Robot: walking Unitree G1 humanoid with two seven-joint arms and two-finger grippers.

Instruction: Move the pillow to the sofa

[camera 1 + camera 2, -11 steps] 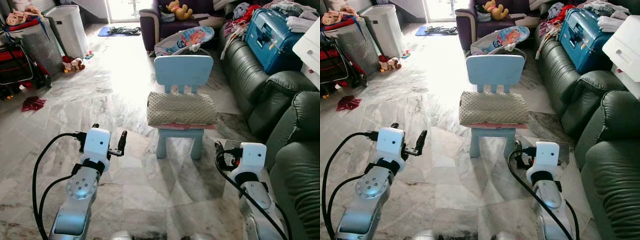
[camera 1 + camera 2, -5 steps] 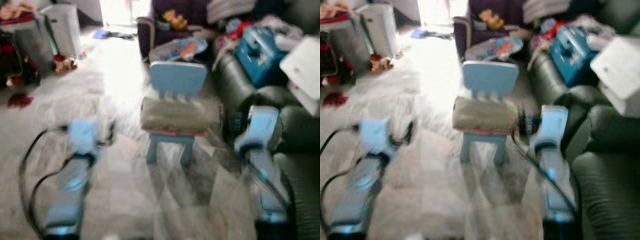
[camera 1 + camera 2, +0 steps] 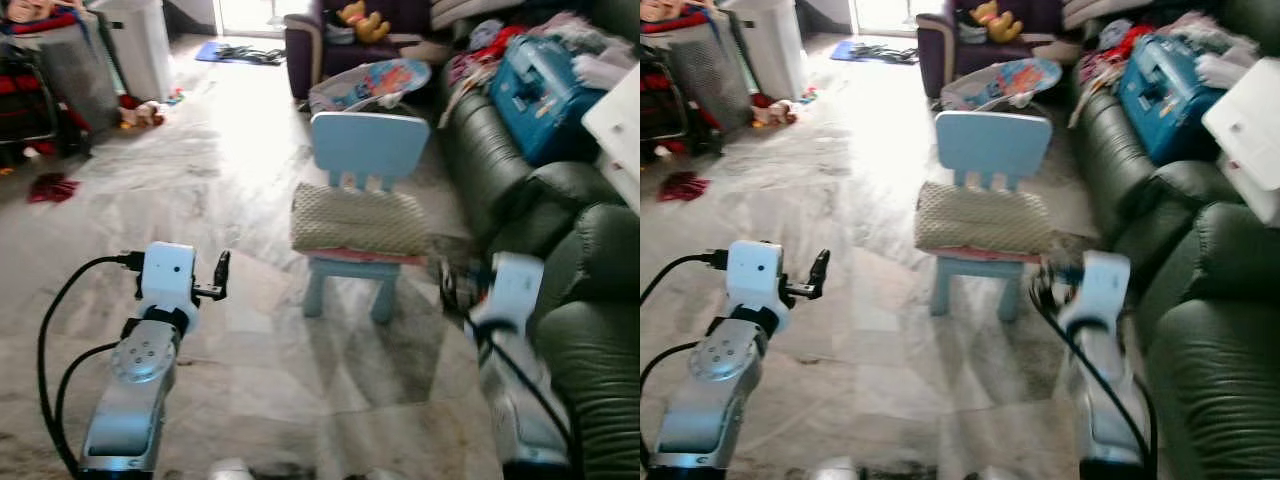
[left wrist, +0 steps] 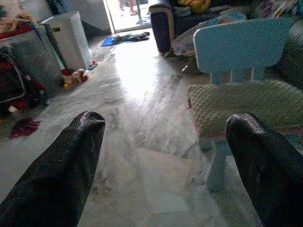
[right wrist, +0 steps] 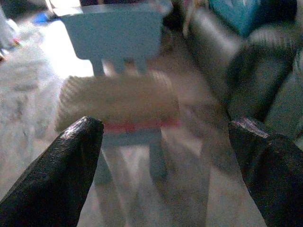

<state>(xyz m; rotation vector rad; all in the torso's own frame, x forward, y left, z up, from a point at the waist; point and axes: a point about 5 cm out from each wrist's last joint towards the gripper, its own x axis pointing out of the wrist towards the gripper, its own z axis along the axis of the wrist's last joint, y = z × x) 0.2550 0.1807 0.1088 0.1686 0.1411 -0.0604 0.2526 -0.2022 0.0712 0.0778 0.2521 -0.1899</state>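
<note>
A beige dotted pillow (image 3: 360, 220) lies on the seat of a small light-blue child's chair (image 3: 369, 148) in the middle of the floor. The dark green leather sofa (image 3: 520, 190) runs along the right side. My left gripper (image 3: 221, 272) is held out low, left of the chair and well short of the pillow, its fingers (image 4: 57, 175) wide apart with nothing between them. My right gripper (image 3: 450, 288) is held just right of the chair's front leg, also open, and looks at the pillow (image 5: 118, 99) through its fingers (image 5: 52, 170).
On the sofa lie a blue case (image 3: 545, 85), clothes and a white box (image 3: 620, 120). A baby bouncer (image 3: 365, 82) and a purple armchair (image 3: 350, 40) stand behind the chair. Laundry baskets (image 3: 75, 70), a white bin (image 3: 145, 45) and toys line the far left. Marble floor (image 3: 220, 170) lies open on the left.
The camera swayed and blurred, then settled; the view has shifted. Both arms shifted in the picture, the right one rising beside the chair at mid-step and back low now. The pillow stays on the chair.
</note>
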